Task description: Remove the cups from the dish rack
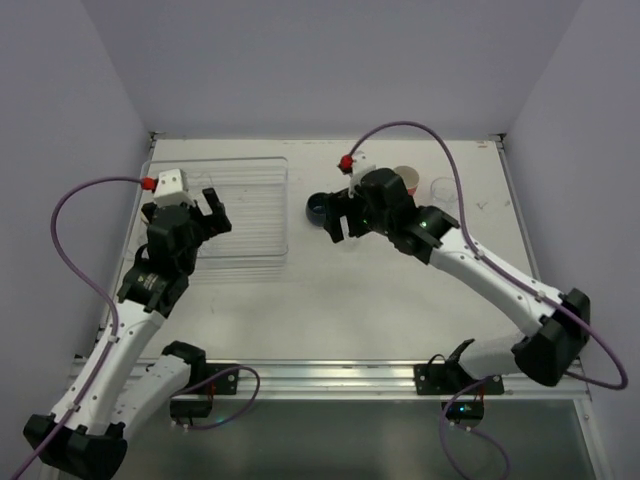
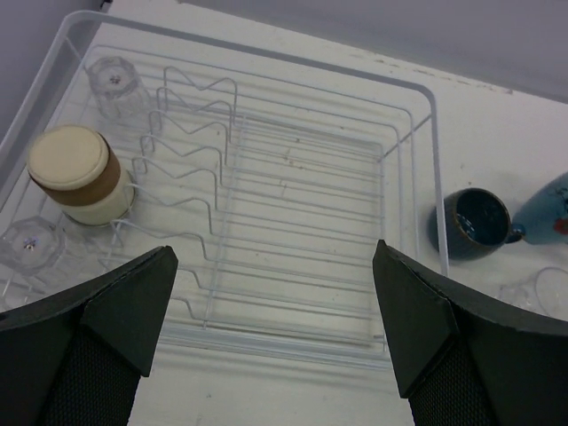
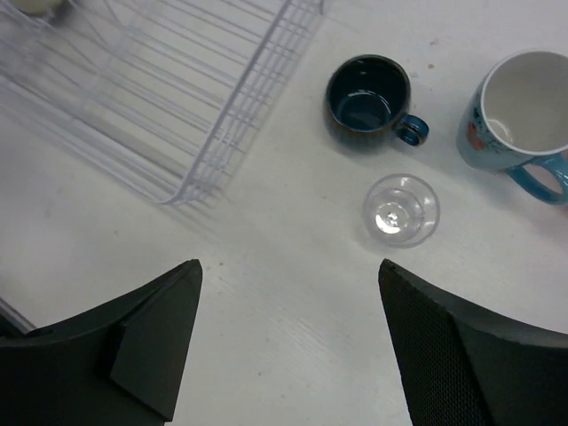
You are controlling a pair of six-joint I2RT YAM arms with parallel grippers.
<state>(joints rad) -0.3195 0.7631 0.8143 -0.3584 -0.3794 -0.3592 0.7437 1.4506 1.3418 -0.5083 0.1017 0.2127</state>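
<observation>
The clear ridged dish rack point(image 1: 250, 205) lies at the back left of the table. In the left wrist view it point(image 2: 417, 133) holds an upside-down tan and brown cup point(image 2: 78, 173) and two small clear cups point(image 2: 117, 82) point(image 2: 31, 244) along its left side. My left gripper point(image 2: 273, 266) is open and empty above the rack's near edge. My right gripper point(image 3: 289, 266) is open and empty over the bare table right of the rack. A dark-blue mug point(image 3: 367, 96), a light-blue mug point(image 3: 519, 111) and a clear cup point(image 3: 401, 210) stand upright on the table beyond it.
In the top view the dark-blue mug point(image 1: 318, 208) stands just right of the rack, next to my right gripper point(image 1: 338, 222). Another clear cup point(image 1: 442, 188) stands at the back right. Walls close the table on the left, back and right.
</observation>
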